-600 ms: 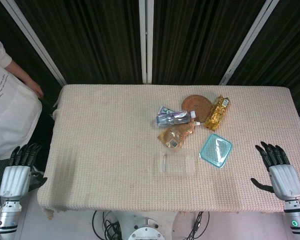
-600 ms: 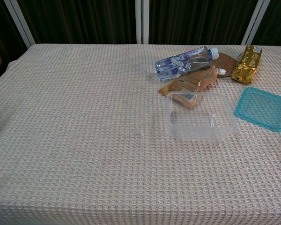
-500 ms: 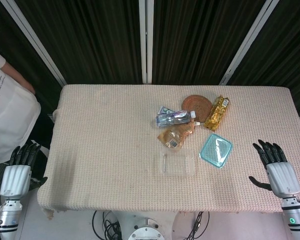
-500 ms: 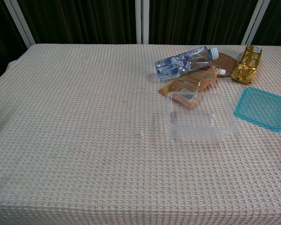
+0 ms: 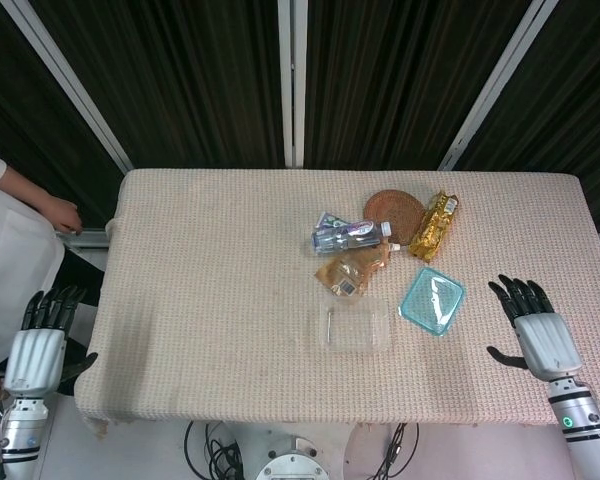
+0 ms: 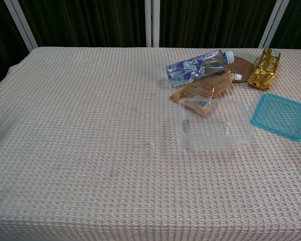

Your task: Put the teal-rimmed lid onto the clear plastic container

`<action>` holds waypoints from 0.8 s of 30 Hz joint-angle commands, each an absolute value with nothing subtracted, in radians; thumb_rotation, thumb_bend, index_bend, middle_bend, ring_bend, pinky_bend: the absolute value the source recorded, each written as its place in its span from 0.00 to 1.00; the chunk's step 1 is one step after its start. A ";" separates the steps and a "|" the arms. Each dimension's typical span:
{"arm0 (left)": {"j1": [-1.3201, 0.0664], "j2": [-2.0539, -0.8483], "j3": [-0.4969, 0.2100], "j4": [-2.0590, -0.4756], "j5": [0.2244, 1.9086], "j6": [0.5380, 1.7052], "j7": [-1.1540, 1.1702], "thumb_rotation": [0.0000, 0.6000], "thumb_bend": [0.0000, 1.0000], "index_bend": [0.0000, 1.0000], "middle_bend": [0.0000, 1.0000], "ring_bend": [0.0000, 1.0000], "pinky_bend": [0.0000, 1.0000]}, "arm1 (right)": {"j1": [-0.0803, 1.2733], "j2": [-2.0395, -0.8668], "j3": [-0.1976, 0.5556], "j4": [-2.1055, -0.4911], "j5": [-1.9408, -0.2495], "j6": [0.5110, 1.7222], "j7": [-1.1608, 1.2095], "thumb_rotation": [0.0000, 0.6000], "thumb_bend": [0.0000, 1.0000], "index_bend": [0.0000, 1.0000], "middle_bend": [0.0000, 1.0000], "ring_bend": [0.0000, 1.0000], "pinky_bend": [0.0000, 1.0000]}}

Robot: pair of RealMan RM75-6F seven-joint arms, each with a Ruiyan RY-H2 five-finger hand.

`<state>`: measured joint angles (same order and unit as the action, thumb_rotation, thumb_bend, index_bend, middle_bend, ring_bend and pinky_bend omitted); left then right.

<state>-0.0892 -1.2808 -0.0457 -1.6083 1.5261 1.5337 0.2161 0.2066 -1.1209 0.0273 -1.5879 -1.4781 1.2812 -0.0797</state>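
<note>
Head view shows the teal-rimmed lid (image 5: 432, 300) lying flat on the surface (image 5: 210, 300), toward the right edge and nearer the front edge than the back, just beside the clear plastic container (image 5: 355, 326) and apart from it. The container sits upright and uncovered, with nothing visible in it, and the tan pouch (image 5: 352, 269) lies against its back side. Behind these lie the water bottle (image 5: 349, 234), the woven coaster (image 5: 393, 213) and the gold packet (image 5: 433, 226). The right hand (image 5: 533, 331) hovers over the right edge of the surface, fingers spread and holding nothing, well apart from the lid. The left hand (image 5: 38, 345) hangs off the left edge, fingers extended, likewise holding nothing. A person (image 5: 10, 250) stands at the back left corner. Chest view confirms the lid flat on the cloth with its rim fully exposed, and shows neither hand. Assessment: the lid appears thin, light and somewhat flexible, with a smooth centre panel likely to slip under the fingers. Because it lies flush, a pinch on the rim at the edge nearest the right hand looks most secure. The container is also light and may slide under pressure when the lid is seated.
</note>
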 commanded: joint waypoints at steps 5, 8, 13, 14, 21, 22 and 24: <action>-0.085 -1.281 -0.045 -1.609 1.524 1.538 0.216 1.00 0.00 0.11 0.07 0.00 0.00 | 0.319 -1.250 0.075 -1.422 -1.335 1.081 -0.150 1.00 0.07 0.00 0.00 0.00 0.00; -0.086 -1.280 -0.046 -1.610 1.523 1.537 0.216 1.00 0.00 0.11 0.07 0.00 0.00 | 0.346 -1.299 0.080 -1.367 -1.333 1.049 -0.145 1.00 0.06 0.00 0.00 0.00 0.00; -0.086 -1.281 -0.046 -1.609 1.521 1.535 0.215 1.00 0.00 0.11 0.07 0.00 0.00 | 0.374 -1.359 0.075 -1.311 -1.353 1.033 -0.145 1.00 0.05 0.00 0.00 0.00 0.00; -0.087 -1.281 -0.047 -1.607 1.520 1.535 0.214 1.00 0.00 0.11 0.07 0.00 0.00 | 0.380 -1.368 0.074 -1.302 -1.352 1.024 -0.149 1.00 0.04 0.00 0.00 0.00 0.00; -0.084 -1.284 -0.045 -1.597 1.514 1.532 0.204 1.00 0.00 0.11 0.07 0.00 0.00 | 0.405 -1.411 0.076 -1.271 -1.343 1.005 -0.174 1.00 0.04 0.00 0.00 0.00 0.00; -0.084 -1.284 -0.045 -1.595 1.514 1.531 0.203 1.00 0.00 0.11 0.07 0.00 0.00 | 0.410 -1.418 0.077 -1.269 -1.346 1.004 -0.174 1.00 0.04 0.00 0.00 0.00 0.00; -0.084 -1.285 -0.045 -1.593 1.514 1.531 0.200 1.00 0.00 0.11 0.07 0.00 0.00 | 0.420 -1.429 0.079 -1.268 -1.352 1.001 -0.177 1.00 0.04 0.00 0.00 0.00 0.00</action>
